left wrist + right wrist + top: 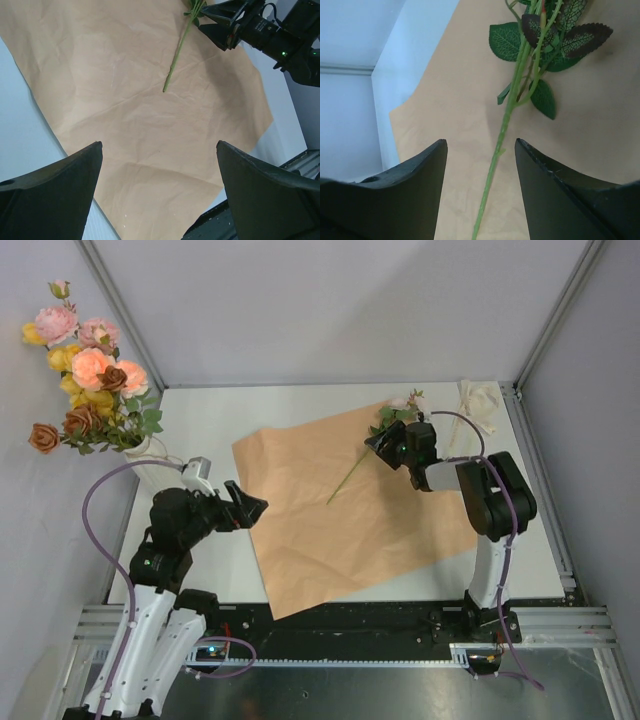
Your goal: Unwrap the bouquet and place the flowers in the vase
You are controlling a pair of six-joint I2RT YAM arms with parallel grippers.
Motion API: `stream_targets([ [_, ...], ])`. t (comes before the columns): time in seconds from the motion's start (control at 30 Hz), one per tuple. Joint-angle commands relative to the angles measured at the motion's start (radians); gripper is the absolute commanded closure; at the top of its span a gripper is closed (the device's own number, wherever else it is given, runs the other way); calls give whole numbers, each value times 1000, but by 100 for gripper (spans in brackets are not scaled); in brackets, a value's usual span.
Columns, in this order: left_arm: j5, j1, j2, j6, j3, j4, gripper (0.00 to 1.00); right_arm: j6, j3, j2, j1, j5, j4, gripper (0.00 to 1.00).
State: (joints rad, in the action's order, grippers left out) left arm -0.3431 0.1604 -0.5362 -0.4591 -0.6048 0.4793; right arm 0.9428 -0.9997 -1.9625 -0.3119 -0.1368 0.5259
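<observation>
Most of the flowers (pixel 88 370) stand in the cream-white vase (pixel 150 449) at the far left corner. One more flower (pixel 404 405) lies on the peach-orange paper (pixel 340 530), its thin green stem (pixel 506 125) running between the jaws of my right gripper (pixel 480 142). Those jaws stand apart on either side of the stem, with a gap on each side. In the left wrist view the stem (pixel 176 57) ends on the paper (pixel 125 95). My left gripper (pixel 159 145) hangs wide open above the paper's left part, holding nothing.
The cream ribbon (pixel 480 405) lies at the far right corner of the white table (pixel 200 410). The unfolded paper covers the table's middle. Grey walls close in the left, back and right sides.
</observation>
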Motion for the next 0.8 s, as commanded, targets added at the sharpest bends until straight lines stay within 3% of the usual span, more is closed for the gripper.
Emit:
stream_targets([
  [0.0, -6, 6, -3, 24, -6, -2, 0, 38, -66, -65, 8, -20, 68, 39],
  [0.3, 6, 5, 19, 15, -2, -2, 1, 65, -152, -128, 11, 2, -5, 37],
  [0.77, 1, 1, 13, 11, -4, -2, 0, 134, -224, -189, 7, 59, -102, 44],
])
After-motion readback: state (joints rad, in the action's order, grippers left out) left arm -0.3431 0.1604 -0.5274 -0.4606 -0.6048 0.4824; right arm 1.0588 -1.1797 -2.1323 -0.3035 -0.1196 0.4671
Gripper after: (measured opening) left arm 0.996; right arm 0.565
